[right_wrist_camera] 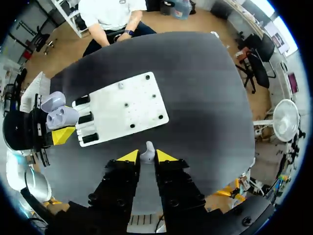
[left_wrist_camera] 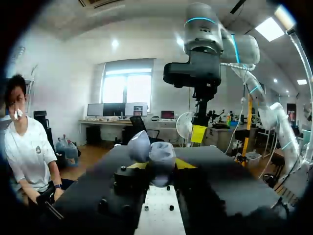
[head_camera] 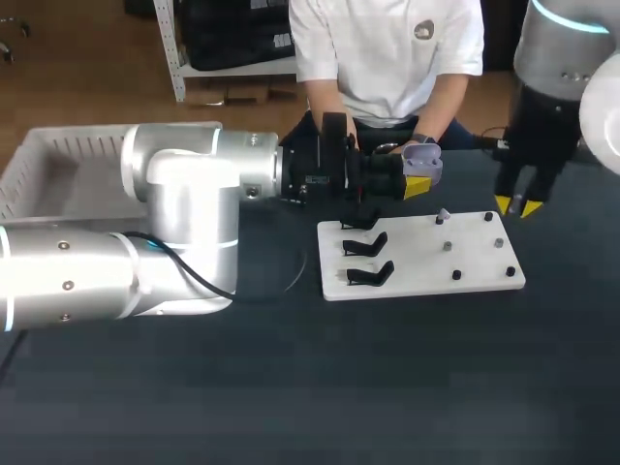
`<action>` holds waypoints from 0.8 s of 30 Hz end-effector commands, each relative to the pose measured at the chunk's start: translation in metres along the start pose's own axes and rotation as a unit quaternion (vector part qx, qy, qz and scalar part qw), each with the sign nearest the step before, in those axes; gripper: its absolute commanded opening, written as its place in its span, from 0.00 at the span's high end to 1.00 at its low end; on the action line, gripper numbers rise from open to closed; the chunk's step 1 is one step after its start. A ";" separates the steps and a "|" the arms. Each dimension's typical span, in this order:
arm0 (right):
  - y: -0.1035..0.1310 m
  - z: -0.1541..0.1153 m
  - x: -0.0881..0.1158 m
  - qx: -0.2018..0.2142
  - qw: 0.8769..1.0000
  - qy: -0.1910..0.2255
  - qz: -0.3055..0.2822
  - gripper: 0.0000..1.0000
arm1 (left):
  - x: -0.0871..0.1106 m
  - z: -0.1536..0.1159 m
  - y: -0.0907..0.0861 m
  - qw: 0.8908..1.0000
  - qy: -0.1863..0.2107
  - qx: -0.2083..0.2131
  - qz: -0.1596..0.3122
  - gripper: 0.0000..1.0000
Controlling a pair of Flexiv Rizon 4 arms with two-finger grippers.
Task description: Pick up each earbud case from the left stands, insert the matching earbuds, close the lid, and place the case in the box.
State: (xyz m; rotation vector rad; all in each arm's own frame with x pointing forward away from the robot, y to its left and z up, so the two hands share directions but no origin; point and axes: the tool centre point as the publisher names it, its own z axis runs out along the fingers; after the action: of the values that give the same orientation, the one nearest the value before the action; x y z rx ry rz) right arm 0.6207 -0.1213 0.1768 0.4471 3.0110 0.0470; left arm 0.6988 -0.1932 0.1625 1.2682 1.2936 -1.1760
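In the head view, the white plastic basket point(head_camera: 39, 165) is sitting at the dark table's point(head_camera: 387, 387) far left corner. Little of its inside is showing. The left gripper point(head_camera: 415, 182) is clamping the lavender earbud case point(head_camera: 423, 155), lid open, above the white peg board's point(head_camera: 426, 262) far edge.

In the left wrist view, the case is resting between the yellow fingertips point(left_wrist_camera: 185, 163), with its rounded lid point(left_wrist_camera: 139, 144) tilting up.

In the right wrist view, the right gripper point(right_wrist_camera: 147, 155) is pinching a small pale earbud point(right_wrist_camera: 147, 149) between narrow tips, off the board's edge. The open case is showing two sockets.
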 end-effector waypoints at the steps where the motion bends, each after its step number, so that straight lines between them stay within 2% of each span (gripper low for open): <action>1: 0.007 -0.002 0.002 0.002 0.985 0.027 0.168 1.00 | 0.001 0.000 0.001 1.000 -0.003 0.000 0.002 1.00; 14: 0.007 -0.002 0.002 0.002 0.985 0.027 0.168 1.00 | 0.001 0.000 0.001 1.000 -0.003 0.000 0.002 1.00; 21: 0.029 -0.017 0.001 0.011 0.982 0.037 0.186 1.00 | 0.001 0.000 0.001 1.000 -0.003 0.000 0.002 1.00; 24: 0.040 -0.031 0.000 0.010 0.982 0.037 0.183 1.00 | 0.001 0.000 0.001 1.000 -0.003 0.000 0.002 1.00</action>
State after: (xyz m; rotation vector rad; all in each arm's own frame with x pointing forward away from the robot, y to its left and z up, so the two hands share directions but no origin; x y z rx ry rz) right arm 0.6231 -0.0930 0.1969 1.0149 2.9367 0.1101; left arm 0.6988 -0.1932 0.1625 1.2682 1.2936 -1.1760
